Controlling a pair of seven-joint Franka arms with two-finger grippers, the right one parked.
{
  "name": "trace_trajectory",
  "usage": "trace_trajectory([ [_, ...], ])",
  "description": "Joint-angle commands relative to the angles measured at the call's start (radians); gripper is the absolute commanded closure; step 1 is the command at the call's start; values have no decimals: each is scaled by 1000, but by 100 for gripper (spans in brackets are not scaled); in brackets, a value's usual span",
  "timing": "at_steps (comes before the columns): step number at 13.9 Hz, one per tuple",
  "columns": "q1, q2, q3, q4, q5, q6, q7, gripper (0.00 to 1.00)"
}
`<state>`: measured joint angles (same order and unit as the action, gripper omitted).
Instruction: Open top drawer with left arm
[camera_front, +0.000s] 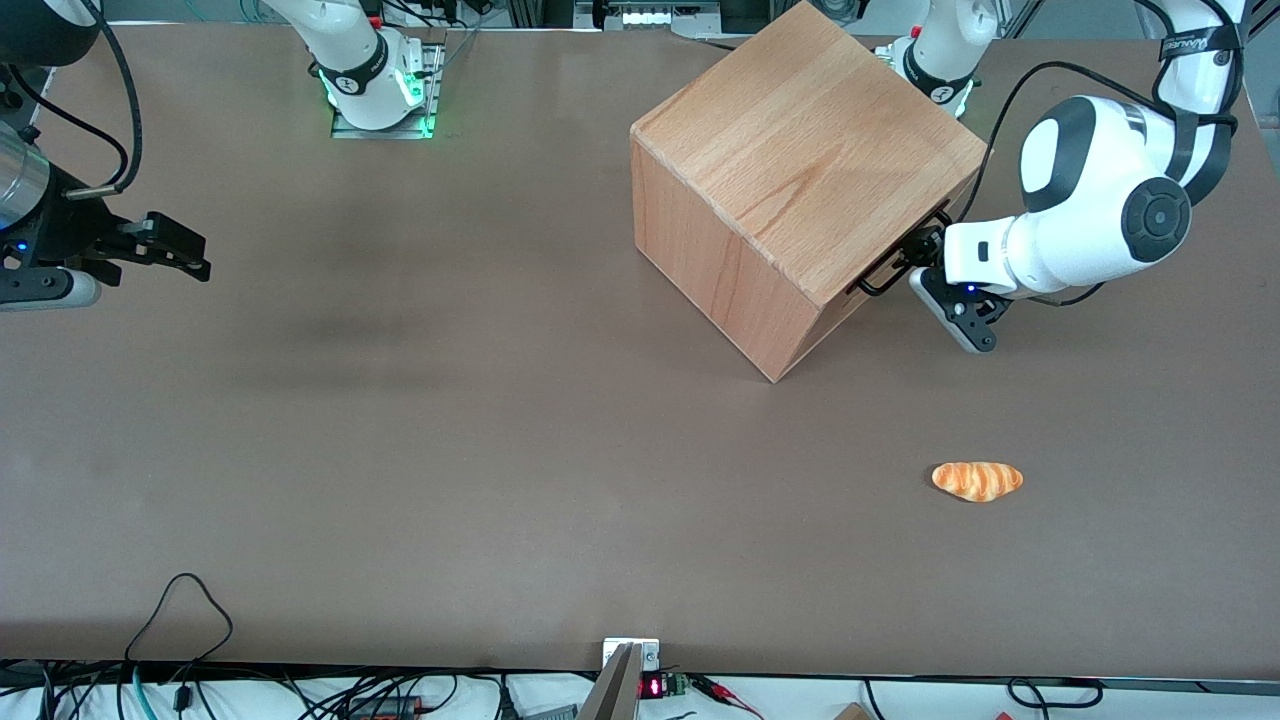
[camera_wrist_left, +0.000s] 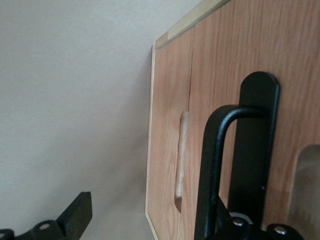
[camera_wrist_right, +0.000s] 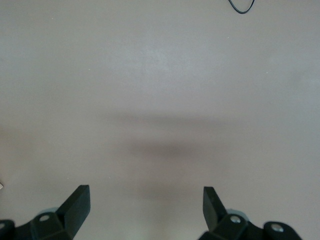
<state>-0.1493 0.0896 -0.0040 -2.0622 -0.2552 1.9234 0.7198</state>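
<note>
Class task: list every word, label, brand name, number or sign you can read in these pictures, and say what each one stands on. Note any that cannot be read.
White lettering on the black strap of the glossy white left arm: too small to read.
Red digits on the small display at the table's near edge: too blurred to read.
Beech box cabinet, its black U-shaped handle and the white-and-black gripper at that handle: no text.

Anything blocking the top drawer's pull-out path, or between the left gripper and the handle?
Nothing visible. The gripper is already at the black handle of the top drawer. The only loose item, a bread roll, lies nearer the front camera, apart from the cabinet.
</note>
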Motion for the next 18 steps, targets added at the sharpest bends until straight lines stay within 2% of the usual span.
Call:
trace_trajectory([
  [1,0,2,2,-15,-29,38,33,0],
  [6,11,24,22,-12,-13,136,30,0],
  [7,11,29,53,-10,-6,179,30,0],
  [12,8,88,151,5,89,423,32,0],
  [18,-1,130,246,31,89,551,20,0],
])
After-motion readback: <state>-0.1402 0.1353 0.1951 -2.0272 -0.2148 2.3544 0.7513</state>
